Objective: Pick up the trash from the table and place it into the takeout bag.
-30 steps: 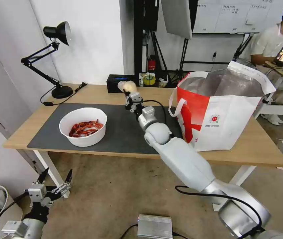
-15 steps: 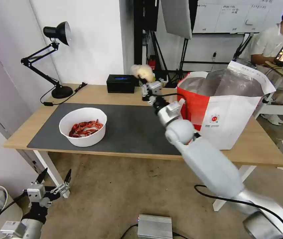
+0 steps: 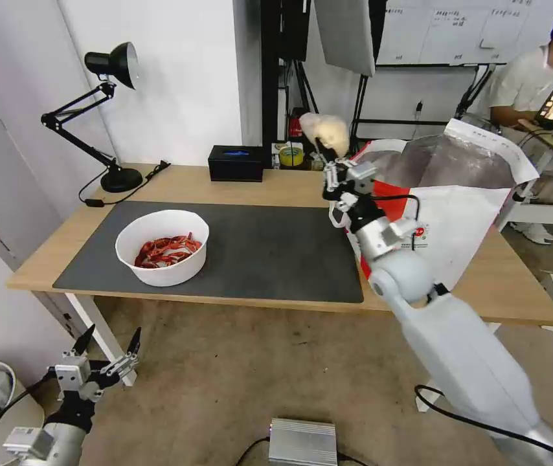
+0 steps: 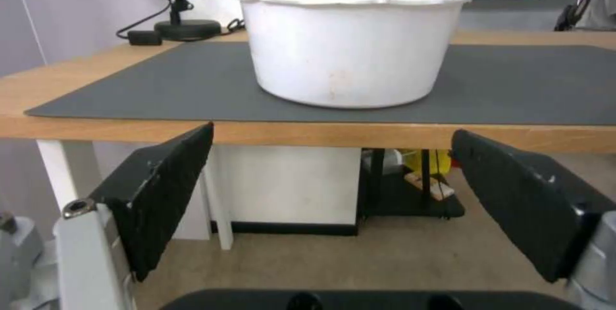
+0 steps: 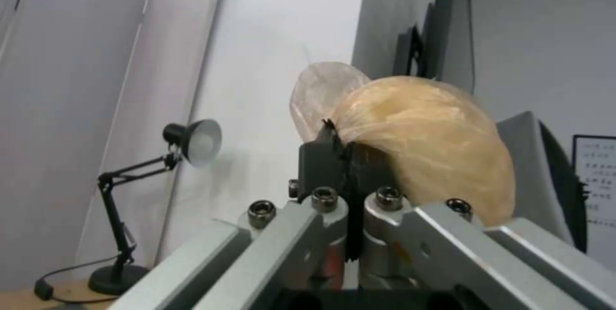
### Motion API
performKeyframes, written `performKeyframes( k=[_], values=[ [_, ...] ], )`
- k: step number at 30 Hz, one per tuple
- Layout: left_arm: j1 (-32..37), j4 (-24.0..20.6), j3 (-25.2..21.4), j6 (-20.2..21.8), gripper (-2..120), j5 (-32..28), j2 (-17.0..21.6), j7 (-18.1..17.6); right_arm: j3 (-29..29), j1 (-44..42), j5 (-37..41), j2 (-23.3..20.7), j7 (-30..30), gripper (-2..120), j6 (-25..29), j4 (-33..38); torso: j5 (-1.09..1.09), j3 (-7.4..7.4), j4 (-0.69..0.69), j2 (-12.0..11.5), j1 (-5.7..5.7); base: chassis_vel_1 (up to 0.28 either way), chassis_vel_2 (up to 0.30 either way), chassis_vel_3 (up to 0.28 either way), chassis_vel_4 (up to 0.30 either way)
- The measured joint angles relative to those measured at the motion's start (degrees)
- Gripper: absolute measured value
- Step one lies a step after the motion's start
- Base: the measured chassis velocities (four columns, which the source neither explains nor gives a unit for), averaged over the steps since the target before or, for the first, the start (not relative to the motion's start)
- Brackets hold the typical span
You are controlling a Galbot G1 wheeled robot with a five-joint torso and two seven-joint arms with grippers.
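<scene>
Between the tight jaws of the right gripper (image 3: 322, 150) sits the small knotted clear bag (image 3: 325, 131), with something soft and yellowish inside it. The jaws pinch the bag low down, so the puffy part bulges above them; the right wrist view shows this well (image 5: 411, 146). The right arm holds the bag up high, just beside the left rim of the takeout bag (image 3: 458, 213), likely so it can go over the rim and drop in. The takeout bag stands open on the right part of the table (image 3: 250, 188), and its silver lining shows. The white bowl (image 3: 162, 246) with red crayfish shells (image 3: 168, 250) rests on the dark grey mat (image 3: 270, 252), well apart from the takeout bag, so it is not yet picked up. The left gripper (image 3: 103, 359) is held at about table-top height, in front of the table's near edge, with its jaws spread wide and nothing in them; it looks like it is waiting. From the left wrist view the bowl (image 4: 353, 50) is seen from the side. At the back of the table are a black box (image 3: 236, 162) and a black desk lamp (image 3: 105, 110). The floor is brown, and the wall behind is white.
</scene>
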Motion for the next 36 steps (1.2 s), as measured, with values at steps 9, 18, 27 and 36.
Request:
performKeyframes(
  k=[9, 18, 27, 36],
  values=[
    [0.19, 0.47, 0.28, -0.29, 100, 0.01, 0.43, 0.06, 7.60, -8.47, 1.56, -4.27, -1.61, 0, 1.30, 7.17, 0.00, 0.00, 0.00, 0.00, 0.00, 0.000, 0.000, 0.000, 0.000],
    [0.18, 0.73, 1.02, -0.69, 100, -0.20, 0.94, 0.18, 20.03, -15.81, 3.46, -4.67, -1.62, 0, 1.56, 11.51, 0.01, 0.00, -0.01, 0.01, 0.00, 0.000, 0.000, 0.000, 0.000],
    [0.38, 0.72, 1.72, -1.06, 100, -0.28, 1.29, 0.38, 26.18, -15.16, 9.27, -9.95, 3.10, 0, -2.53, 11.57, 0.00, 0.00, 0.00, 0.00, 0.00, 0.000, 0.000, 0.000, 0.000],
    [0.65, 0.62, 1.62, -1.74, 100, -1.11, 1.54, 1.21, 22.54, -8.36, 17.82, -17.85, 9.48, 0, -13.63, 8.03, -0.01, 0.01, 0.01, 0.00, 0.00, 0.000, 0.000, 0.000, 0.000]
  ],
)
